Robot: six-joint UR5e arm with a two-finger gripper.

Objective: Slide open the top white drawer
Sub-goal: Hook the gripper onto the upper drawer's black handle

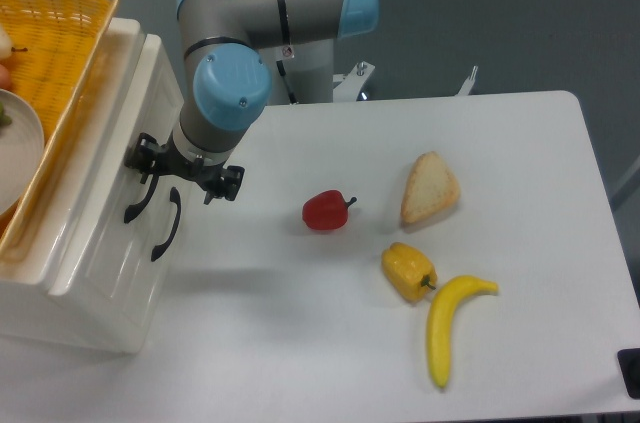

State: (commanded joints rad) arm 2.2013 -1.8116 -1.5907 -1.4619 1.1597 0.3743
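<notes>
We look down on a white surface [300, 343] with a cream-white cabinet [100, 273] at its left edge. The cabinet's left side runs out of the picture. On top of it sits a yellow woven basket [60, 53], also cut off at the left, holding a plate [20, 143] of which we see only part.

The top white drawer [120, 143] is the upper of the two panelled fronts facing right, and it looks closed, flush with the cabinet. Its black curved handle [138, 205] is partly hidden behind the gripper [185, 171]. The lower drawer's handle [168, 225] shows in full just beside it.

The grey arm with light blue joints [232, 93] reaches down from the top of the picture to the upper handle. The black gripper is small and dark against the handle, with the jaws spread, and we cannot tell whether they touch it.

On the surface to the right lie a red pepper [327, 211], a wedge of bread [430, 188], a yellow pepper [408, 271] and a banana [450, 328]. The banana's curved middle comes close to the yellow pepper; the rest lie apart. A small dark object [631, 371] is cut off at the lower right corner. Behind the surface we see a plain grey-blue background [520, 13].
</notes>
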